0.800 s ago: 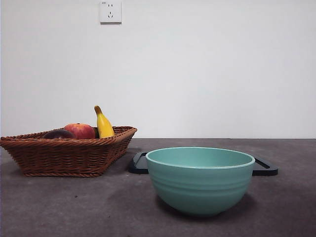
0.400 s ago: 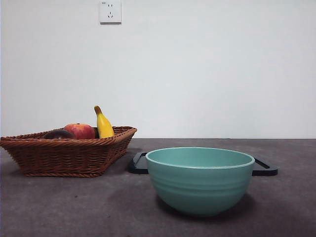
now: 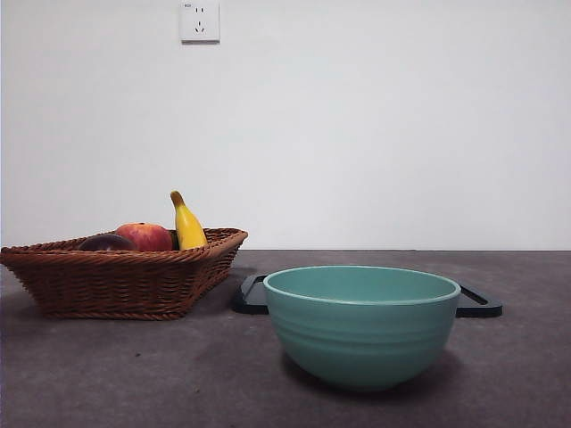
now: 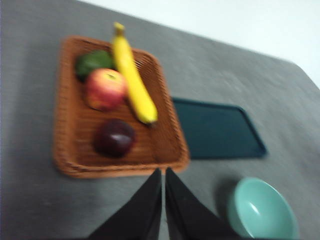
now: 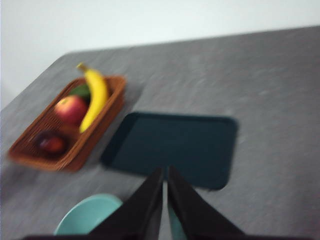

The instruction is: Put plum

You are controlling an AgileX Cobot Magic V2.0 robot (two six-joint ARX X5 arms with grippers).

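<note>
The plum [image 4: 115,138] is dark maroon and lies in the brown wicker basket [image 4: 70,150]. In the front view only its top [image 3: 105,242] shows over the basket rim [image 3: 116,281]; it also shows in the right wrist view [image 5: 50,143]. My left gripper [image 4: 163,172] is shut and empty, high above the table near the basket's edge. My right gripper [image 5: 165,172] is shut and empty, high above the table, short of the dark tray [image 5: 175,147]. Neither gripper shows in the front view.
The basket also holds a red-yellow fruit [image 4: 104,89], a banana [image 4: 132,82] and a green fruit [image 4: 92,62]. A teal bowl [image 3: 361,323] stands in front of the dark tray [image 3: 477,303]. A white wall lies behind.
</note>
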